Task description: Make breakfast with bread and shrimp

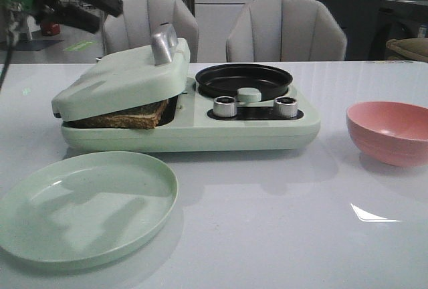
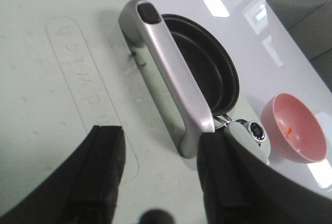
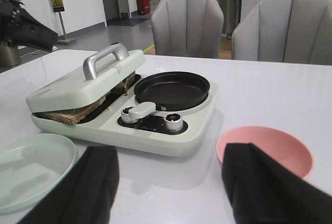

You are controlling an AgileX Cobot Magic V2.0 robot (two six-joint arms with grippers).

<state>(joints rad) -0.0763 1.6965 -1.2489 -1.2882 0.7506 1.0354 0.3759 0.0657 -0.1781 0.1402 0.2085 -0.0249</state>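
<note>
Front view, bread [image 1: 127,116] inside sandwich maker [image 1: 180,112]

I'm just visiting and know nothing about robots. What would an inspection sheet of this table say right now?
Surface: white table, glossy, with light reflections.
Job's things: bread lies in the sandwich maker under its part-lowered lid; a small orange bit, maybe the shrimp, sits in the pink bowl.
Clutter: green plate, black pan.
Grippers: left gripper open above the lid handle; right gripper open, holding nothing.
Cables: nothing seen.
Surroundings: two grey chairs.
</note>
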